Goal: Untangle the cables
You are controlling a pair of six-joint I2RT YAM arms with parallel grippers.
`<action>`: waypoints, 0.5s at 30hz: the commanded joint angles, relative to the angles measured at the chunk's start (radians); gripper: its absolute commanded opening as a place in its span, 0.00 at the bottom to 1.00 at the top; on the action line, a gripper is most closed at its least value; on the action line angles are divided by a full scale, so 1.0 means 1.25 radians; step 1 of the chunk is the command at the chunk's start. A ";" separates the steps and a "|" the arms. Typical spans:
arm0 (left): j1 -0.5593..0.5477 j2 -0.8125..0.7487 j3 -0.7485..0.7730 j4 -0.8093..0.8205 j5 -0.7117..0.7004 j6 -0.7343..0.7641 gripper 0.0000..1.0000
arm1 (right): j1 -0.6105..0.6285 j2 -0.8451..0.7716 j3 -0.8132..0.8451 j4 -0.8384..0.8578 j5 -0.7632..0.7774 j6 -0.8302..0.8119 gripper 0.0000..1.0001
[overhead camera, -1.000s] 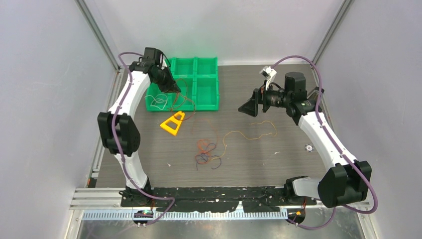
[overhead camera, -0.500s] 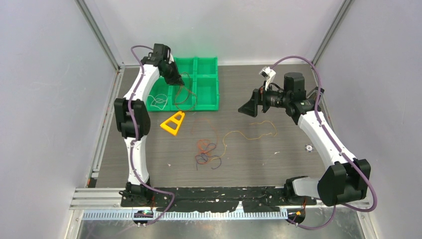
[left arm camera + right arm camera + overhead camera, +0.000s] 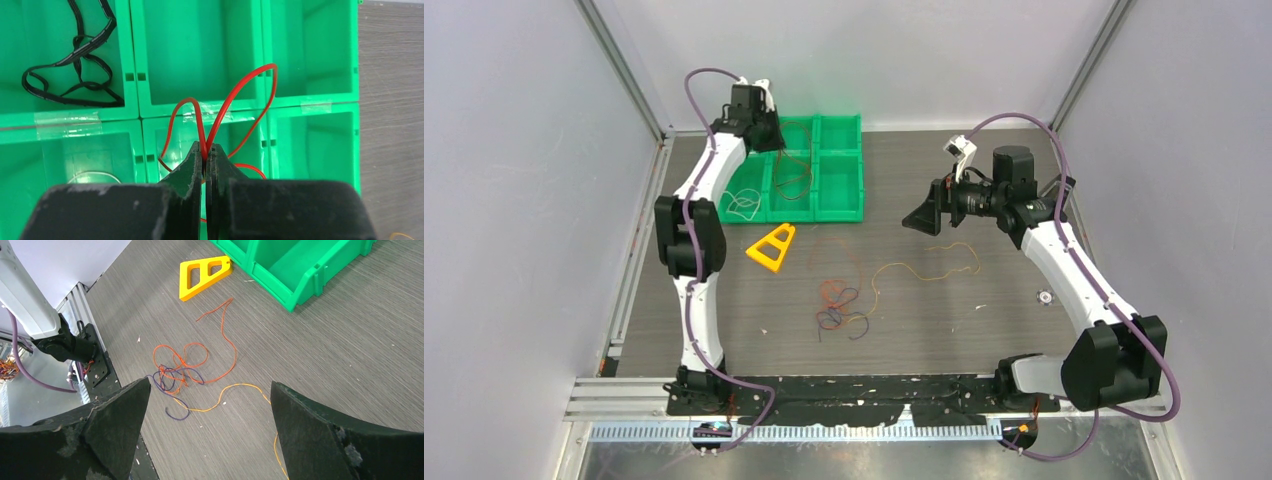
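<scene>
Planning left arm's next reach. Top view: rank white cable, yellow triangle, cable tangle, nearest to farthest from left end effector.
From left end effector:
1. white cable, near-left compartment of the bin
2. yellow triangle, in front of it
3. cable tangle, mid-table

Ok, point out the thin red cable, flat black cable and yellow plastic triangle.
thin red cable (image 3: 235, 91): left wrist view, raised loop.
flat black cable (image 3: 80, 45): left wrist view, strand crossing.
yellow plastic triangle (image 3: 207, 279): right wrist view, long edge.

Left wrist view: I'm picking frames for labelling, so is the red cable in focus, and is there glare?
Left wrist: the red cable is crisp, the left pincer shut on it dark but distinct, the tape on the green bin glares mildly.
</scene>
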 commanded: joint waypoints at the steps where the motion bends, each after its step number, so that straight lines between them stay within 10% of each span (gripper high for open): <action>1: -0.006 -0.039 -0.062 0.156 -0.042 0.082 0.00 | -0.004 0.000 0.010 0.006 -0.014 -0.001 0.96; 15: -0.037 -0.186 -0.297 0.271 0.005 0.239 0.00 | -0.003 -0.009 0.005 0.001 -0.028 -0.002 0.96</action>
